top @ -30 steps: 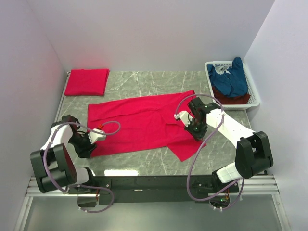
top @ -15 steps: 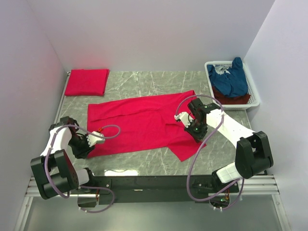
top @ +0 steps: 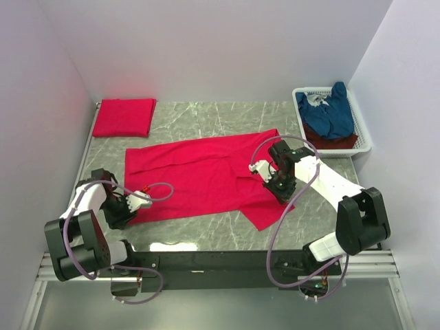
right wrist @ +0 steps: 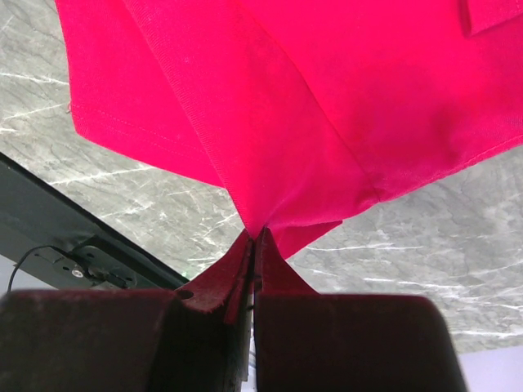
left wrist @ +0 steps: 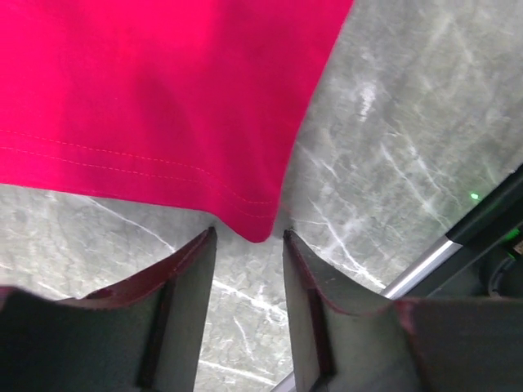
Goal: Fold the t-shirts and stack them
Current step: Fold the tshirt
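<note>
A bright red t-shirt [top: 199, 177] lies spread across the middle of the table. My left gripper [top: 135, 205] sits low at its near left corner. Its jaws are open, and the hem corner of the t-shirt [left wrist: 255, 220] lies just ahead of the gap between them. My right gripper [top: 280, 187] is shut on a pinch of the same t-shirt [right wrist: 270, 196] near the sleeve on its right side. A folded red t-shirt [top: 124, 116] lies at the back left. A navy blue t-shirt [top: 328, 112] sits on a darker red one [top: 335, 144] in the basket.
A white plastic basket [top: 364, 135] stands at the back right against the wall. White walls close in the left, back and right sides. The black rail of the arms' mount [top: 227, 260] runs along the near table edge, also seen as a black rail [left wrist: 482, 220] close to the left gripper.
The left arm has pulled back a little toward the near left edge and now sits at the shirt's corner, its jaws narrowing slightly. The right gripper has stayed shut on the cloth.
</note>
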`<state>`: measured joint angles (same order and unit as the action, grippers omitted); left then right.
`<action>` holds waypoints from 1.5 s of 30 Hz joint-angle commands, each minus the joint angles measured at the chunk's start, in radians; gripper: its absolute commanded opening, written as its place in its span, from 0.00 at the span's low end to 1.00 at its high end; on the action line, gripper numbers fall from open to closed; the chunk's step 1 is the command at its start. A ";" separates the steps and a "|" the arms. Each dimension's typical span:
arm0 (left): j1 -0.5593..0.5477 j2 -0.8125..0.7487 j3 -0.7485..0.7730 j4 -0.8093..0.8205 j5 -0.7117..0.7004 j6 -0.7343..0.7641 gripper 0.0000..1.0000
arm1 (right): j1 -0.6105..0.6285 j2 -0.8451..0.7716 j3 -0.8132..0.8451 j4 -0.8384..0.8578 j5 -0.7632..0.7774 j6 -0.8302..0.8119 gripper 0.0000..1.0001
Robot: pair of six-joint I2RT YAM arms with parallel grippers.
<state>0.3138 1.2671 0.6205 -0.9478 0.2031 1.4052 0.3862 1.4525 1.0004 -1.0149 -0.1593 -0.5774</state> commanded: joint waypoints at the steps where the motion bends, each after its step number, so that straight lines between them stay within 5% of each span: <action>1: -0.028 0.012 -0.044 0.110 0.010 -0.031 0.44 | 0.002 0.009 0.018 -0.013 -0.006 -0.001 0.00; 9: -0.053 0.006 0.008 0.035 0.012 -0.058 0.01 | 0.002 0.006 0.012 -0.013 -0.006 -0.001 0.00; 22: -0.042 0.000 0.194 -0.186 0.070 -0.037 0.01 | 0.000 -0.026 0.032 -0.036 -0.023 -0.010 0.00; 24: -0.041 -0.002 0.183 -0.207 0.070 -0.011 0.12 | 0.002 -0.027 0.035 -0.042 -0.026 -0.012 0.00; 25: -0.042 -0.009 0.173 -0.209 0.068 0.003 0.27 | 0.003 -0.024 0.041 -0.042 -0.028 -0.012 0.00; 27: -0.047 -0.044 0.127 -0.200 0.065 0.017 0.33 | 0.000 -0.021 0.043 -0.044 -0.029 -0.013 0.00; 45: -0.136 -0.043 -0.019 -0.005 0.004 0.015 0.40 | 0.000 0.020 0.052 -0.054 -0.054 -0.018 0.00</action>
<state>0.1944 1.2259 0.6216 -1.0031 0.2150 1.4055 0.3862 1.4624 1.0153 -1.0454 -0.2012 -0.5823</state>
